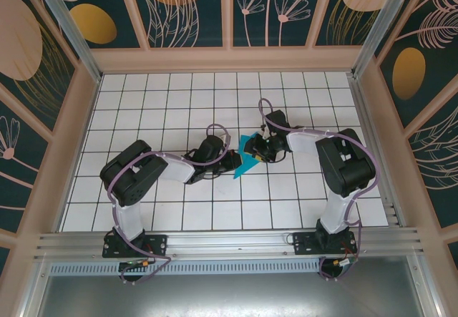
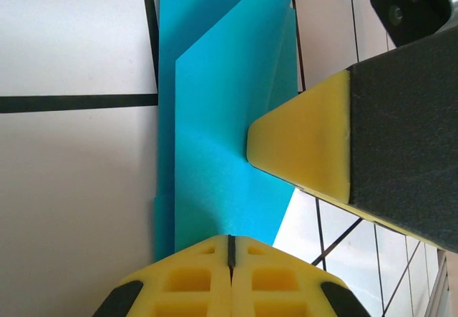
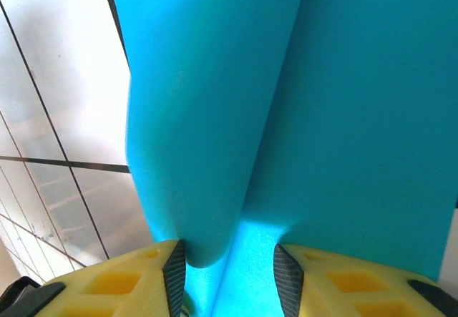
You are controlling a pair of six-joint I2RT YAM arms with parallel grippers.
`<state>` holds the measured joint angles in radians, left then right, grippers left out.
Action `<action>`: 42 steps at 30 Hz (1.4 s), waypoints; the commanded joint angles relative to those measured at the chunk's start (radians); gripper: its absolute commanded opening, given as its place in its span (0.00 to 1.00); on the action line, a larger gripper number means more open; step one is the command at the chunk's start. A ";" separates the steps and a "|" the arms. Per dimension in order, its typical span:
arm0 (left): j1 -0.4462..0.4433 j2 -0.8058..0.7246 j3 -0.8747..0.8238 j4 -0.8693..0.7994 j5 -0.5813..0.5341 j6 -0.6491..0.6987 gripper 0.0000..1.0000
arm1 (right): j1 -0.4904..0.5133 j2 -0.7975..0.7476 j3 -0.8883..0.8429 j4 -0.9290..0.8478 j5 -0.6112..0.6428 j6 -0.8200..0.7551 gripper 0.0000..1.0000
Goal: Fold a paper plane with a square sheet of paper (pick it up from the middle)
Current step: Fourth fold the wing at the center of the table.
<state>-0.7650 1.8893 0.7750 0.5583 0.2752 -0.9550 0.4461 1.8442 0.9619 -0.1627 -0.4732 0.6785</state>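
So the square sheet of paper (image 1: 250,164) isn't really a flat square at this point: from the top camera we see a bright cyan-blue pointed shape on the white tiled surface (image 1: 179,99), roughly mid-table, right between the two arms. It's plain and unmarked, same colour all over. The left hand (image 1: 232,161) comes at it from the left and the right hand (image 1: 259,149) from the far right, both right at the paper. On the left wrist camera the paper (image 2: 222,116) stands up off the surface in a couple of overlapping layers with a sharp vertical crease, black grid lines (image 2: 71,103) showing beside it. The left hand (image 2: 230,252) has its yellow fingertips pressed tight together, and the bottom edge of the sheet runs straight into that seam, so we'd call it pinched there. One yellow finger (image 2: 300,152) of the right hand touches the sheet from the side. On the right wrist camera the paper (image 3: 322,116) bows into a soft rounded fold, not creased flat, and the right hand (image 3: 229,268) has its jaws apart, one pad on either side of that fold.
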 commanded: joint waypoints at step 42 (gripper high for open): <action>0.001 0.043 0.038 -0.076 0.009 0.015 0.07 | 0.011 0.205 -0.091 -0.070 0.197 0.016 0.50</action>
<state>-0.7647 1.9068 0.7971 0.5121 0.2634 -0.9516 0.4450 1.8652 0.9890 -0.1879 -0.4870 0.6952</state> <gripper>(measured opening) 0.076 0.484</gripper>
